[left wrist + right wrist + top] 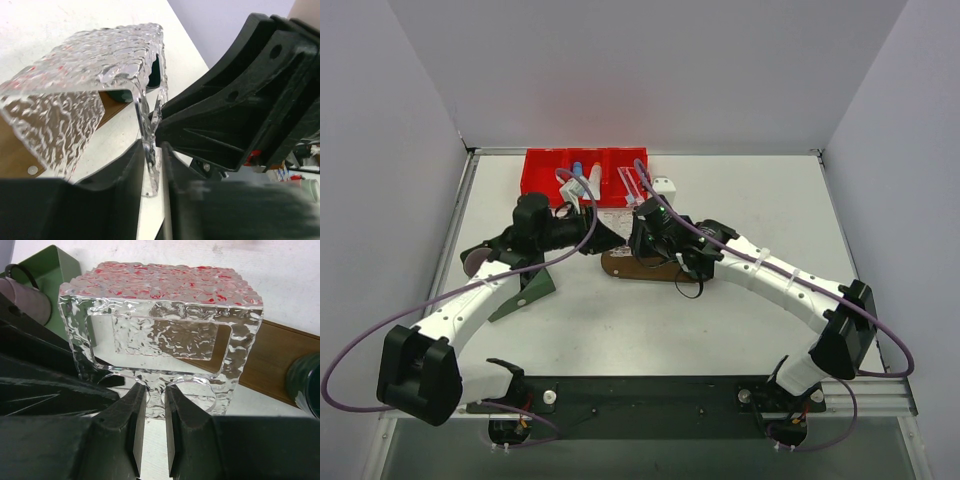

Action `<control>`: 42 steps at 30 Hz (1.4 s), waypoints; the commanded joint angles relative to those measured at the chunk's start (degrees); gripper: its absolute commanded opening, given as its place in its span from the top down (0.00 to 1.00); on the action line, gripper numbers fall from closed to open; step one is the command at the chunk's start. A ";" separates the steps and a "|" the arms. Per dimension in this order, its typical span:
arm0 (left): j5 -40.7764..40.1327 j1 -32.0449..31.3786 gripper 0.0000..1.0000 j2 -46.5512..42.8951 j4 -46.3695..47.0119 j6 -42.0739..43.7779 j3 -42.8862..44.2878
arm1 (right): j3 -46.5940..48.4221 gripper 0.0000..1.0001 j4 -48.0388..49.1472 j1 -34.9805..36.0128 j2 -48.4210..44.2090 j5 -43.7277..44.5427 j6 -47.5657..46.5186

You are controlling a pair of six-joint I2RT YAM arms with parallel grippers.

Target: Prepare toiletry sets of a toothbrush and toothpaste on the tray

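Observation:
A clear, rippled acrylic holder (165,305) is between both grippers just above the left end of the dark brown oval tray (655,268). My left gripper (151,162) is opening around one thin wall of the holder (100,60). My right gripper (155,395) is shut on the holder's lower edge. In the top view the two grippers meet, the left gripper (610,238) beside the right gripper (638,230). A blue toothpaste tube (577,168) and a white tube (595,180) lie in the red bin (542,172). Pink toothbrushes (630,184) lie in its right compartment.
A dark green box (527,290) lies left of the tray and shows in the right wrist view (52,265). A dull maroon cylinder (25,297) lies by it. A small white block (665,186) sits right of the bin. A dark green round object (306,382) rests on the tray.

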 commanded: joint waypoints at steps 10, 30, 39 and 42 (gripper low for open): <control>-8.49 0.14 0.32 -5.51 -11.39 12.30 5.58 | 2.26 1.00 -7.54 -1.56 -2.60 8.10 2.24; -31.27 0.14 0.31 -16.86 -19.31 23.73 4.44 | 10.35 1.00 -19.76 -5.08 3.72 1.95 5.14; -31.53 0.14 0.31 -16.86 -19.75 23.55 4.44 | 12.73 1.00 -22.92 -5.25 8.56 0.98 6.29; -31.53 0.14 0.31 -16.86 -19.75 23.55 4.44 | 12.99 1.00 -23.10 -5.51 9.79 0.46 6.46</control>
